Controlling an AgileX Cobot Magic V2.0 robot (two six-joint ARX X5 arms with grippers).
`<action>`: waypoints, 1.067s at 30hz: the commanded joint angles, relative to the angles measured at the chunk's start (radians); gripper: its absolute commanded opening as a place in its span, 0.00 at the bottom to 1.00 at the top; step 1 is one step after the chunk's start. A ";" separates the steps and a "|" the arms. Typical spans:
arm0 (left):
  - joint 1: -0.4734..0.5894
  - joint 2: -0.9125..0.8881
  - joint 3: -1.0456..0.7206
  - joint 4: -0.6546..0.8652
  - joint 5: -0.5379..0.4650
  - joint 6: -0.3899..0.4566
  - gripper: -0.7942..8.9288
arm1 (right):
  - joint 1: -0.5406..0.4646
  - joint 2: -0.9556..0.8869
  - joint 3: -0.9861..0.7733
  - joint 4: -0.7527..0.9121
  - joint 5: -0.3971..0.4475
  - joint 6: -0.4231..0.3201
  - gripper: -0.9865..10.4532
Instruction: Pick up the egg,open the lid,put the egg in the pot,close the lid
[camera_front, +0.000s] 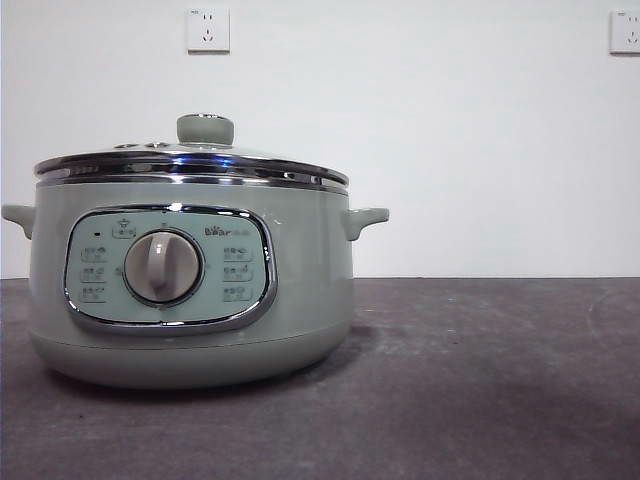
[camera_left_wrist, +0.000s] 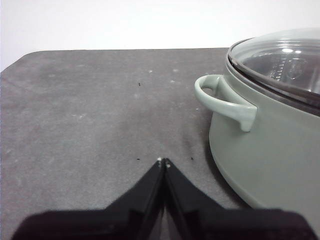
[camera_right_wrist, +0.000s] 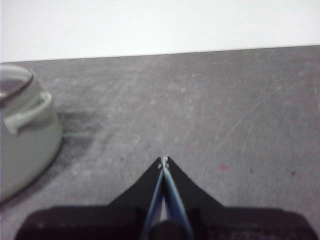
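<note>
Pot (camera_front: 190, 290) standing at the table's (camera_front: 480, 380) left with the glass lid (camera_front: 190, 160) seated; no egg in view; left gripper (camera_left_wrist: 163, 161) and right gripper (camera_right_wrist: 164, 160) both pinched closed, empty, so locating the egg and spreading the jaws should come first.

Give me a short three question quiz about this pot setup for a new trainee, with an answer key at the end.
1. True or false: the lid is sitting on the pot.
2. Multiple choice: the left gripper is A) shut, holding nothing, B) clamped on the lid knob, C) wide open over the pot.
3. Fill in: the egg is ____ in all three views.

Key
1. True; the lid rests closed on the pot's rim.
2. A; its jaws meet above the table, beside the pot handle. The right gripper is shut too.
3. Not visible.
</note>
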 joint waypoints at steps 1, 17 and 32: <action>0.003 -0.003 -0.016 0.003 -0.001 -0.006 0.08 | 0.000 -0.032 -0.060 0.047 -0.001 0.011 0.09; 0.003 -0.003 -0.016 0.004 -0.001 -0.006 0.08 | 0.000 -0.031 -0.151 0.146 -0.001 0.040 0.09; 0.003 -0.003 -0.016 0.004 -0.001 -0.006 0.08 | 0.000 -0.029 -0.151 0.141 0.003 0.039 0.09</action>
